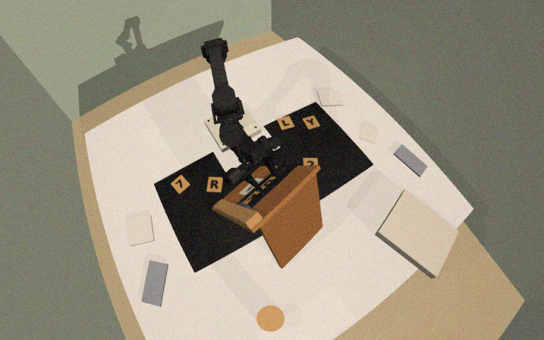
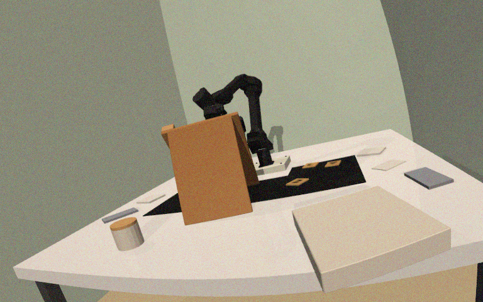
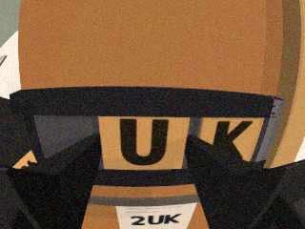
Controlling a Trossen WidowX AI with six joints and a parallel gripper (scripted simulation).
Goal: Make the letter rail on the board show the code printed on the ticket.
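Note:
The ticket (image 3: 156, 219) on the board (image 3: 143, 52) (image 1: 295, 204) (image 2: 210, 167) reads 2UK. In the wrist view the U tile (image 3: 110, 143) sits in the rail (image 3: 143, 101), with my gripper (image 3: 144, 140) (image 1: 265, 180) shut on its two sides. The K tile (image 3: 207, 131) is in the rail to its right, near the end stop, with a narrow gap between the two. Rail to the left of U is bare. The 2 tile (image 1: 310, 161) (image 2: 297, 182) lies on the black mat (image 1: 341, 160) (image 2: 331, 178) beside the board, partly hidden in the top view.
Tiles 7 (image 1: 180, 184), R (image 1: 214, 184), L (image 1: 285, 122) and Y (image 1: 311, 122) lie on the mat. A large beige slab (image 1: 417, 234) (image 2: 370, 228), grey blocks (image 1: 155, 282) (image 1: 410, 160) and a round wooden-topped container (image 1: 270, 318) (image 2: 127, 234) stand farther out.

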